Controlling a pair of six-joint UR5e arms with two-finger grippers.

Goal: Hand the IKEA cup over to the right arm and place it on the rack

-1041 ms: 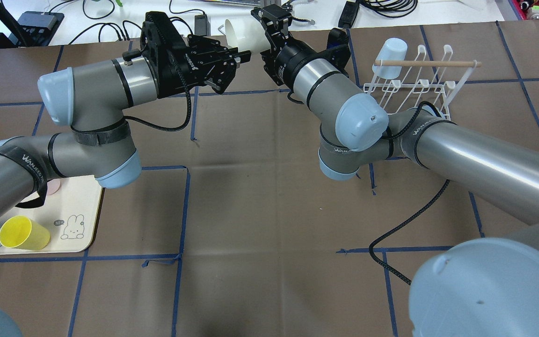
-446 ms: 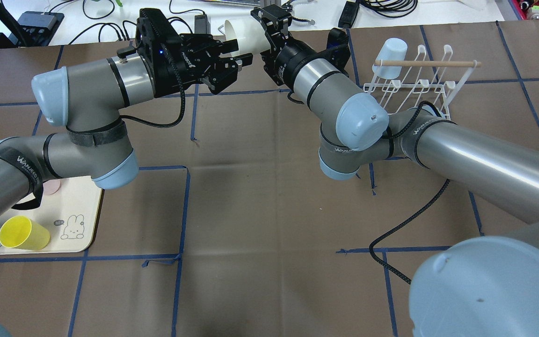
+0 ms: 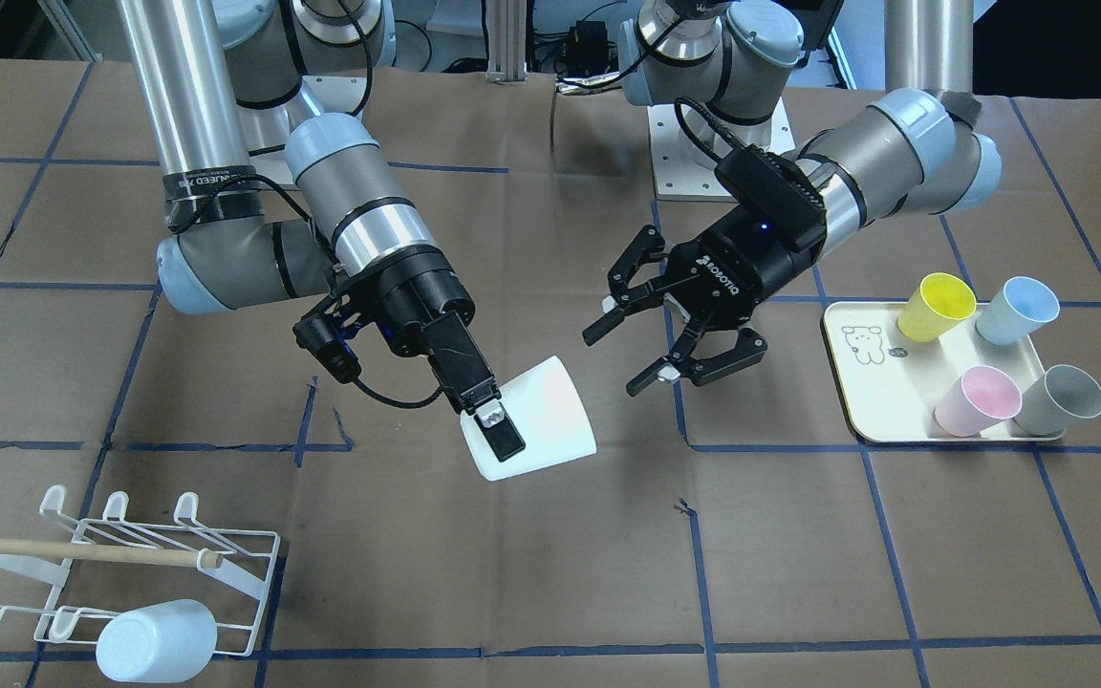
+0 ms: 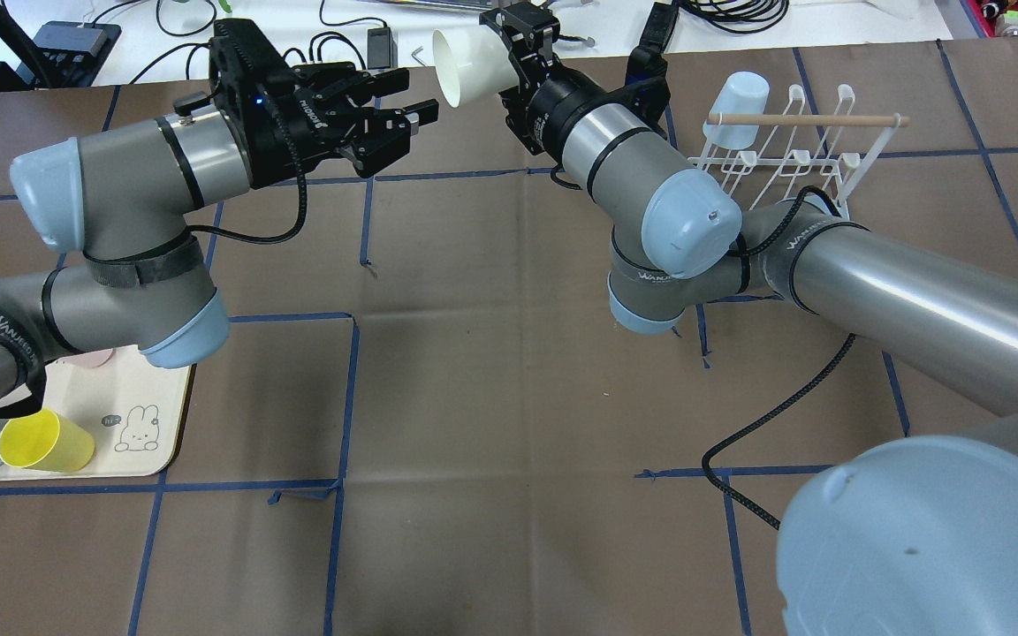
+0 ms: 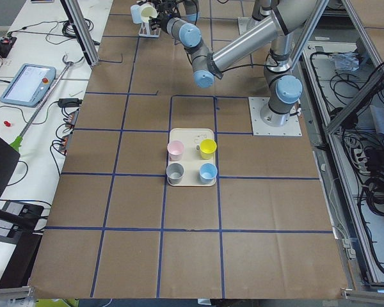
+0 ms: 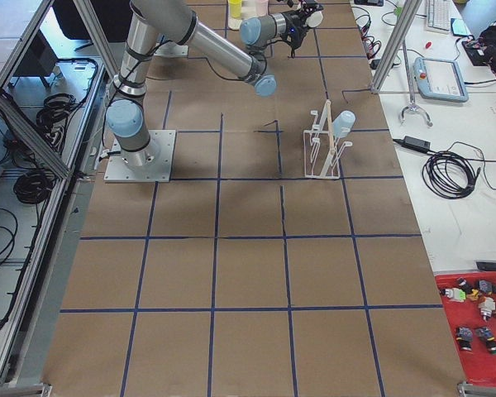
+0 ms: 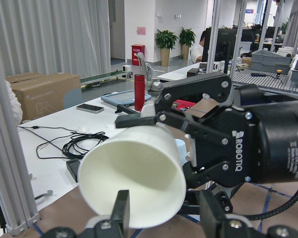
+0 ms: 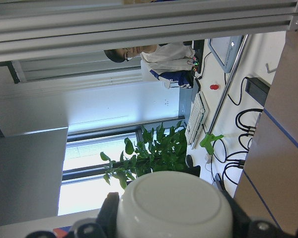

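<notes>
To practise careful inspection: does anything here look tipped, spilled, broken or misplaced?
Nothing stands out. The right gripper holds the white cup, the left gripper is open, four cups stand on the tray, and a blue cup sits on the rack.

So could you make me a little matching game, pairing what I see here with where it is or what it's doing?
Things:
1. white cup
2. pale blue cup
3. yellow cup
4. left gripper

Places or states:
A. open, holding nothing
B. standing on the cream tray
C. on the white rack
D. held by the right gripper

Pairs: 1-D, 2-C, 3-B, 4-A.
</notes>
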